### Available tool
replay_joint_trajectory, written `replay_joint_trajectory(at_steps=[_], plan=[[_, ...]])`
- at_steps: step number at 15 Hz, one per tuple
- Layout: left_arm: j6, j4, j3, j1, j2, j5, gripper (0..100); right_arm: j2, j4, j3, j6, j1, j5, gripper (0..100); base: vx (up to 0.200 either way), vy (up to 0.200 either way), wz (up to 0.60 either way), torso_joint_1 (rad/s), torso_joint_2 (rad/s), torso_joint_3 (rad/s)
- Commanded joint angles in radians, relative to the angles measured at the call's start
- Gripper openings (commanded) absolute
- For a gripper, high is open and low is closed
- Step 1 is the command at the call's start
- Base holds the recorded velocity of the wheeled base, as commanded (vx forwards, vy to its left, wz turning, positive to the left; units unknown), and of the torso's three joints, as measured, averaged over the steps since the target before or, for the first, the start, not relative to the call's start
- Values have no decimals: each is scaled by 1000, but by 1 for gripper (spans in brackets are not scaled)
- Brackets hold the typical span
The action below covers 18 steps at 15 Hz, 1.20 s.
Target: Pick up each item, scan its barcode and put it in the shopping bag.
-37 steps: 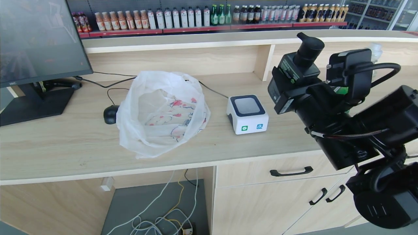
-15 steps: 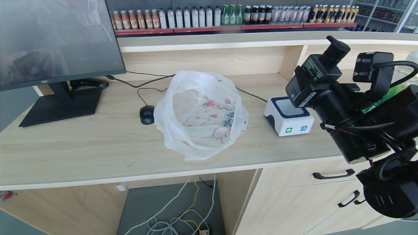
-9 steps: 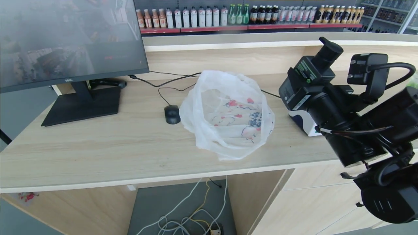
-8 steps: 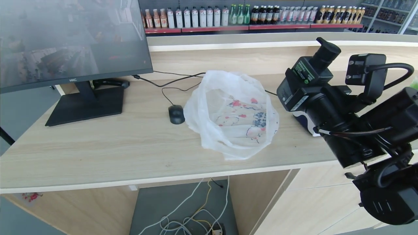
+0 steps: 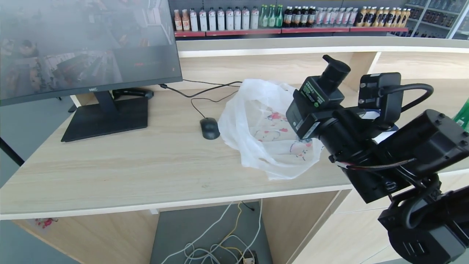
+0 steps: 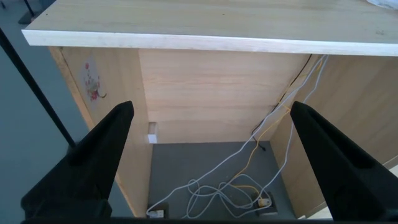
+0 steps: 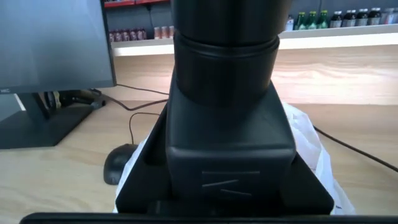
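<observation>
The white plastic shopping bag (image 5: 263, 128) stands open on the wooden counter (image 5: 128, 165), with a printed packet showing through its wall. The bag's top also rises behind a black housing in the right wrist view (image 7: 305, 130). My right arm's black front end (image 5: 317, 102) hangs over the bag's right side. It covers most of the white barcode scanner (image 5: 381, 136). A green item (image 5: 463, 114) peeks in at the far right edge. My left gripper (image 6: 214, 162) is open and holds nothing, low in front of the counter's edge (image 6: 205, 40).
A monitor (image 5: 88, 44) on a black stand sits at the counter's left, and a black mouse (image 5: 210, 128) lies beside the bag. Loose cables (image 6: 236, 186) lie in the recess under the counter. Bottle shelves (image 5: 285, 18) line the back wall.
The head camera has swung left, so the whole scene slid right. My right arm, earlier to the right of the scanner, now overlaps the scanner and the bag's right side.
</observation>
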Motion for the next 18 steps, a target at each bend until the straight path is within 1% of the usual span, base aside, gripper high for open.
replay_joint_trajectory(at_steps=[1,3,5,8,11,12,13,15,17,18], plan=[[0,0,0,1,0,0,100,19,-2,4,-2,9,0,0,0,0,0,0,0,0],[0,0,0,1,0,0,100,23,-2,18,-3,9,1,0,0,0,0,0,0,0],[0,0,0,1,0,0,100,26,-2,71,-14,9,1,0,0,0,0,0,0,0],[0,0,0,1,0,0,100,34,6,33,-19,6,6,0,0,0,0,0,0,0],[0,0,0,1,0,0,100,57,72,-7,-22,6,6,0,0,0,0,0,0,0],[0,0,0,1,0,0,100,72,104,-31,-25,6,6,0,0,0,0,0,0,0],[0,0,0,1,0,0,100,95,153,-84,-25,3,3,0,0,0,0,0,0,0],[0,0,0,1,0,0,100,146,247,-231,-25,-8,4,0,0,0,0,0,0,0],[0,0,0,1,0,0,100,186,308,-334,-25,-16,4,0,0,0,0,0,0,0],[0,0,0,1,0,0,100,197,317,-353,-25,-20,4,0,0,0,0,0,0,0]])
